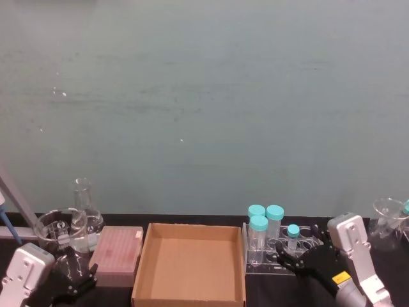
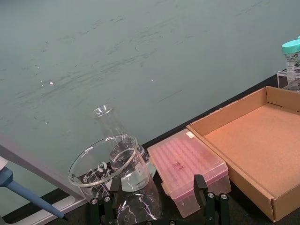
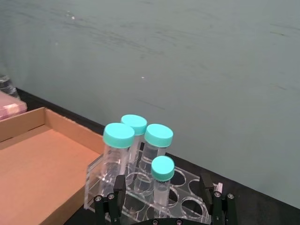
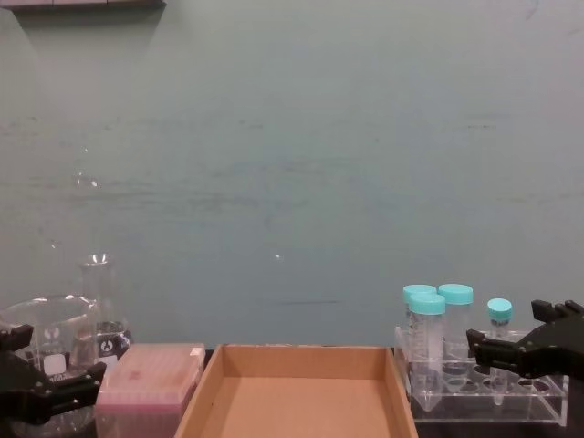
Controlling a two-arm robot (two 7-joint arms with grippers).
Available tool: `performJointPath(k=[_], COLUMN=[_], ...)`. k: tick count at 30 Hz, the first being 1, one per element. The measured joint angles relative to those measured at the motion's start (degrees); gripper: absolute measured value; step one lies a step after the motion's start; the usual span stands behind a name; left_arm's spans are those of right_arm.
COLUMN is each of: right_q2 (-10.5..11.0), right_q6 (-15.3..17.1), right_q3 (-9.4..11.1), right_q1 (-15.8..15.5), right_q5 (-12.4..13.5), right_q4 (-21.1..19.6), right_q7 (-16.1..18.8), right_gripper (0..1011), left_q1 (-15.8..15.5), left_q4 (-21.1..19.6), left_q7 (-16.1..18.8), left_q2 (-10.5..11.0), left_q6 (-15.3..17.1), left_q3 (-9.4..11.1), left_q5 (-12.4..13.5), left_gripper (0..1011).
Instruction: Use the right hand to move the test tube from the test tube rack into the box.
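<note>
Right wrist view: grasp step, right hand (image 3: 162, 186) spread, apparently astride the test tube (image 3: 162, 169) in the test tube rack (image 3: 193, 182); next: pinch, lift toward the box (image 3: 70, 129); left gripper (image 1: 75, 276) idle, spread.

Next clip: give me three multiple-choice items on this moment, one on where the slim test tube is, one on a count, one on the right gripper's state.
1. Where is the slim test tube? A lying flat; B standing in the rack; C lifted in the air.
2. How many teal-capped tubes stand in the rack? A two; B three; C four.
3. The right gripper is: A open; B shut on the test tube; C shut on nothing.
Key: 1 B, it stands upright in a rack hole. 2 C, three wide tubes plus the slim one. 3 A, its fingers are spread wide apart.
</note>
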Motion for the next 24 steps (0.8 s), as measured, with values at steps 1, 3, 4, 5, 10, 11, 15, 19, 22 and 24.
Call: performJointPath(k=[1, 3, 4, 5, 10, 11, 15, 19, 22, 24], right_q2=[-0.31, -1.1, -1.42, -1.72, -3.41, -3.6, -4.45, -5.19, -5.72, -6.06], right_q6=[-0.02, 0.02, 0.04, 0.05, 0.14, 0.14, 0.12, 0.07, -0.08, -0.24], right_q3=[0.14, 0.54, 0.72, 0.88, 1.79, 1.89, 2.2, 2.45, 2.67, 2.9], right_q1=[0.17, 0.56, 0.7, 0.84, 1.72, 1.82, 2.28, 2.65, 2.92, 3.1], right_q5=[-0.08, -0.15, -0.13, -0.09, 0.32, 0.39, 0.53, 0.43, 0.06, -0.19], right_q4=[0.35, 1.28, 1.59, 1.9, 3.92, 4.14, 5.12, 5.86, 6.32, 6.59], right_q7=[-0.17, -0.53, -0.64, -0.7, -0.5, -0.36, 0.58, 1.07, 1.26, 1.29], right_gripper=[1000, 1000, 1000, 1000, 1000, 1000, 1000, 1000, 1000, 1000], left_q1=[0.0, 0.0, 0.0, 0.0, 0.0, 0.0, 0.0, 0.0, 0.0, 0.0], left_q4=[0.0, 0.0, 0.0, 0.0, 0.0, 0.0, 0.0, 0.0, 0.0, 0.0], left_q7=[0.0, 0.0, 0.0, 0.0, 0.0, 0.0, 0.0, 0.0, 0.0, 0.0], left_q2=[0.0, 0.0, 0.0, 0.0, 0.0, 0.0, 0.0, 0.0, 0.0, 0.0], left_q6=[0.0, 0.0, 0.0, 0.0, 0.0, 0.0, 0.0, 0.0, 0.0, 0.0], left_q3=[0.0, 0.0, 0.0, 0.0, 0.0, 0.0, 0.0, 0.0, 0.0, 0.0], left_q5=[0.0, 0.0, 0.0, 0.0, 0.0, 0.0, 0.0, 0.0, 0.0, 0.0], left_gripper=[1000, 1000, 1000, 1000, 1000, 1000, 1000, 1000, 1000, 1000])
